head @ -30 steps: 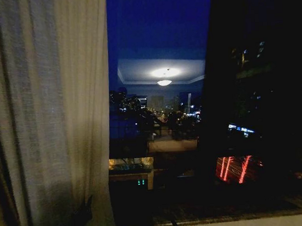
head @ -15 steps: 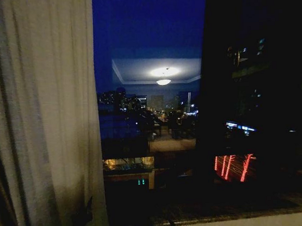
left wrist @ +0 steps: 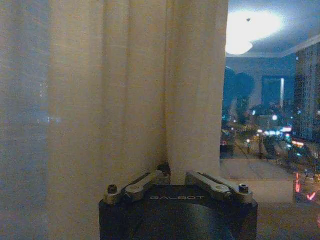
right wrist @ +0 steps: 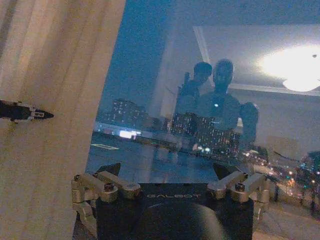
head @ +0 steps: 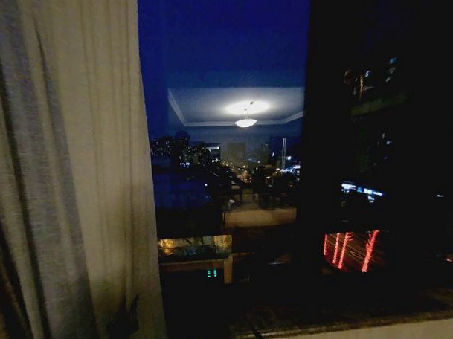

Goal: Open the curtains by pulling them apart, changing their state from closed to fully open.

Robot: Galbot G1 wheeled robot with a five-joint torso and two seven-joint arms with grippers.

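The sheer cream curtain (head: pixel 71 182) hangs in pleats down the left of the head view, its inner edge standing left of the middle of the window. My left gripper (head: pixel 126 322) sits low against that curtain near its inner edge. In the left wrist view the left gripper (left wrist: pixel 166 172) is shut on a fold of the curtain (left wrist: pixel 130 90). My right gripper (right wrist: pixel 167 172) is open with nothing between its fingers (right wrist: pixel 111 170), facing the bare glass just right of the curtain (right wrist: pixel 55 100). The right wrist view also shows the left gripper (right wrist: pixel 25 111) pressed into the fabric.
The dark window glass (head: pixel 234 177) takes up the middle and right, showing night city lights and a reflected ceiling lamp (head: pixel 245 109). A pale window sill (head: pixel 366 332) runs along the bottom. Reflections of people (right wrist: pixel 215 105) show in the glass.
The curtain's inner edge has slid left between one second ago and half a second ago, baring more glass. Since then it has held still.
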